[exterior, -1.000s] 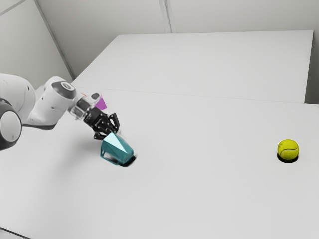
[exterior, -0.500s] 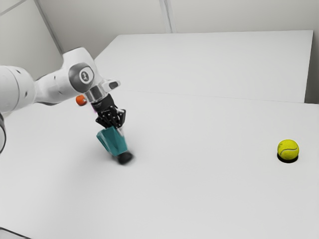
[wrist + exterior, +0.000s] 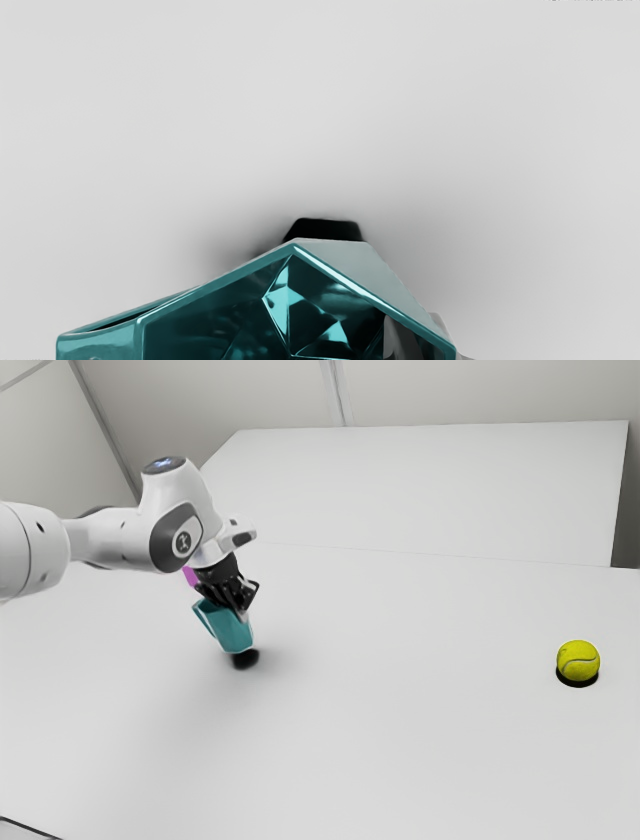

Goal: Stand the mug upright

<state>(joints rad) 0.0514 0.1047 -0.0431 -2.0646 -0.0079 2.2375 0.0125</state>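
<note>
While the jaws pinch the tilted teal mug [image 3: 226,630] by its wall, left of centre in the exterior view, its base should be levelled and seated flat on the worktop [image 3: 400,710] before they part.

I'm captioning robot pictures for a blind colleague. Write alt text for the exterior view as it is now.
A black two-finger gripper on a white robot arm holds a teal faceted mug, slightly tilted, near its rim, at a white table. A yellow tennis ball sits toward the exterior view's right.
</note>
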